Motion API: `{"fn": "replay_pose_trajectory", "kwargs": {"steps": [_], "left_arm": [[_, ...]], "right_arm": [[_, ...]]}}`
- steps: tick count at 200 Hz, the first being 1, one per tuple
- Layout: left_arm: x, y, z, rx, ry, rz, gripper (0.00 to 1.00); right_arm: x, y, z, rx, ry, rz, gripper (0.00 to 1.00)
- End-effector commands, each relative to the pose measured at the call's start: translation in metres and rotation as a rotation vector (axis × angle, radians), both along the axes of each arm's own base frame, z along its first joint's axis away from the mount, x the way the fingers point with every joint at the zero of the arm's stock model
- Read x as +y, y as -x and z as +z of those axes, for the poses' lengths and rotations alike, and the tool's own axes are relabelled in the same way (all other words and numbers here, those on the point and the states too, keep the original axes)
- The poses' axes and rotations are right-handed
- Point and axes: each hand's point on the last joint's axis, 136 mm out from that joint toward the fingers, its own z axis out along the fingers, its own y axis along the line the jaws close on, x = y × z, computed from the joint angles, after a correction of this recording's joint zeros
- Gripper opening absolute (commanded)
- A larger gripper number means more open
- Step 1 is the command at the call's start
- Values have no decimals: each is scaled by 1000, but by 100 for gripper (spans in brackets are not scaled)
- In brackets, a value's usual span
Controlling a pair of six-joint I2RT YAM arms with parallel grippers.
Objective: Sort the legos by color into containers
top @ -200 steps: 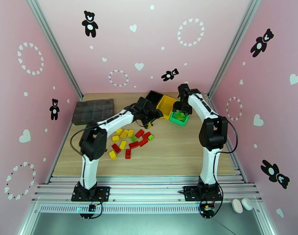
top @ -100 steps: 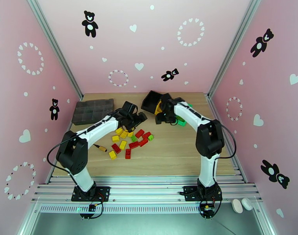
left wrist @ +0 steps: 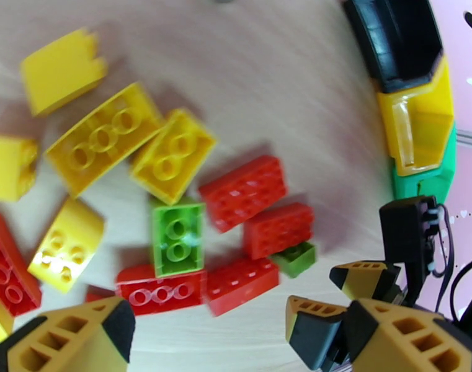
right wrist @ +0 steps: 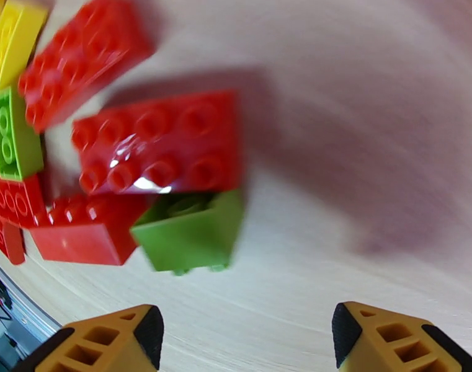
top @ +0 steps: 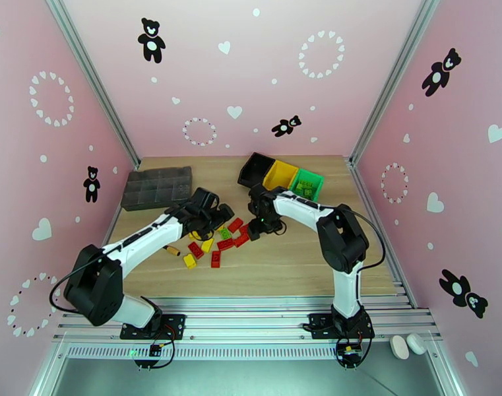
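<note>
Top external — legos [top: 225, 244], wooden table [top: 283, 265], pink walls [top: 204, 74]

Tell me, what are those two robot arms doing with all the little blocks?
They are sorting toy bricks by colour. The left gripper and the right gripper are both open and empty, hanging over the pile of red, yellow and green legos on the table. The right gripper is just above a small green brick that lies against the red ones. The black, yellow and green bins sit farther back, and a few green bricks are in the green bin.
</note>
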Motion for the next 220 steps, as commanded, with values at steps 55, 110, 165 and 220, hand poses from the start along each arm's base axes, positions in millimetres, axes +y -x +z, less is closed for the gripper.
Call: {"fn": "replay_pose_trajectory", "kwargs": {"steps": [55, 110, 165, 220], "left_arm": [[13, 6, 0, -6, -6, 49, 96], [13, 6, -3, 5, -8, 45, 96], [6, 3, -4, 13, 2, 16, 96], [-24, -9, -13, 43, 88, -60, 96]], "right_arm": [[6, -19, -15, -16, 61, -4, 68], [15, -31, -16, -19, 61, -10, 63], [17, -34, -14, -25, 62, -23, 48], [12, -38, 10, -70, 43, -68, 37]]}}
